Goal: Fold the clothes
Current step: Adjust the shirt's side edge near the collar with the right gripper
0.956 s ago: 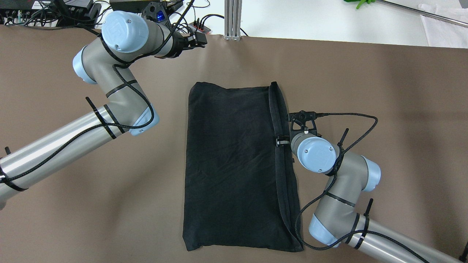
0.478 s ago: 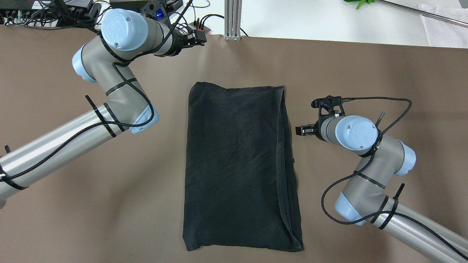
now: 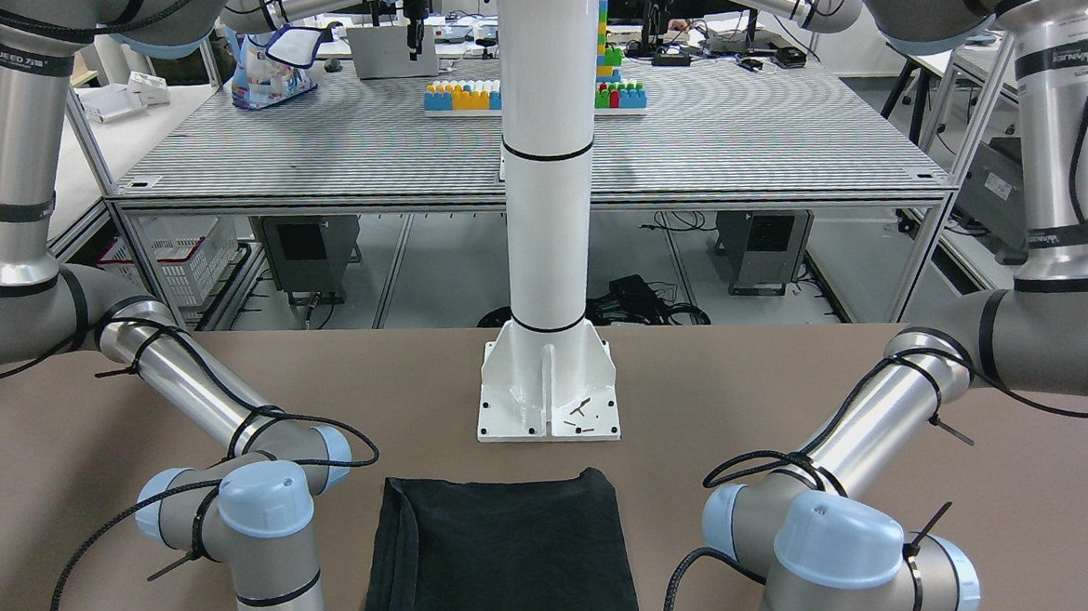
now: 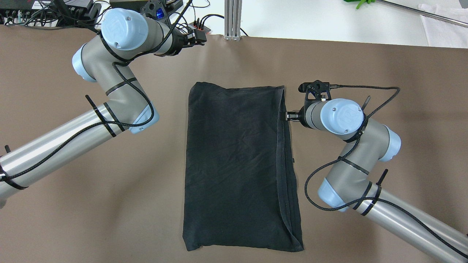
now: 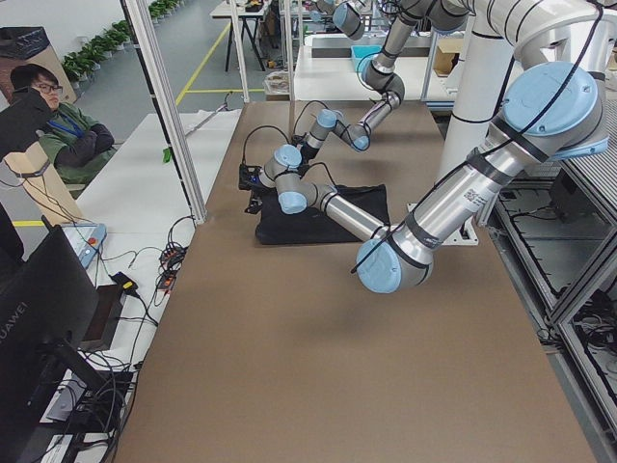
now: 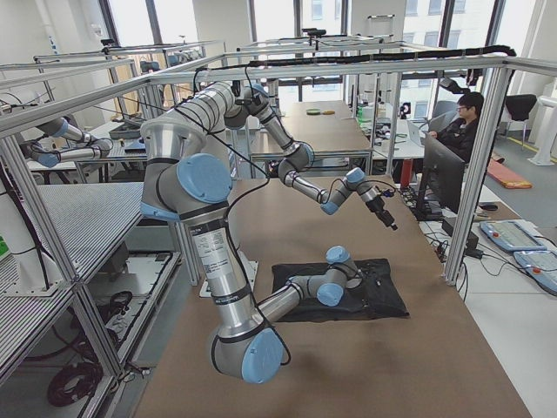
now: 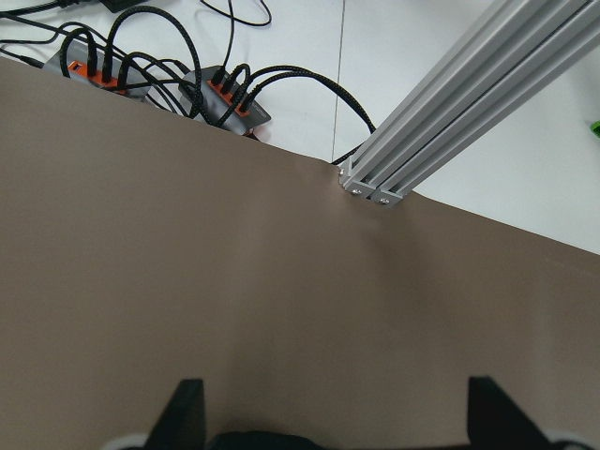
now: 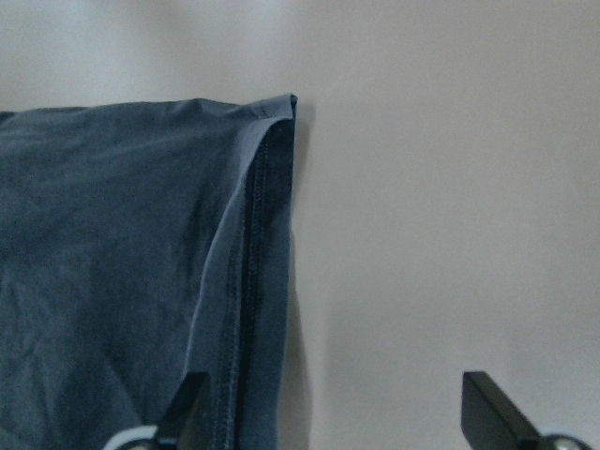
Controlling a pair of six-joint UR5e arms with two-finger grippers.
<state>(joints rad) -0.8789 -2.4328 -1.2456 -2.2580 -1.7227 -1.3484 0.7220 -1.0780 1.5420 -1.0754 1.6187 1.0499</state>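
The black garment (image 4: 237, 164) lies flat on the brown table as a folded rectangle, with a doubled hem along its right edge. It also shows in the front view (image 3: 501, 559) and the right wrist view (image 8: 122, 272). My right gripper (image 4: 289, 116) is open and empty at the garment's right edge, near the far right corner. In its wrist view the gripper (image 8: 333, 417) has one finger (image 8: 187, 403) over the hem and the other over bare table. My left gripper (image 4: 199, 36) is open and empty over bare table near the far edge, well away from the garment (image 7: 337, 422).
An aluminium post (image 4: 233, 20) and power strips with cables (image 7: 225, 94) sit just beyond the table's far edge. The white column base (image 3: 548, 389) stands on the table behind the garment. An operator (image 5: 58, 116) sits off to the side.
My right gripper let go of the garment's right hem, which dropped flat, pulled away to the right, then came back to the hem farther up. The left arm barely moved.
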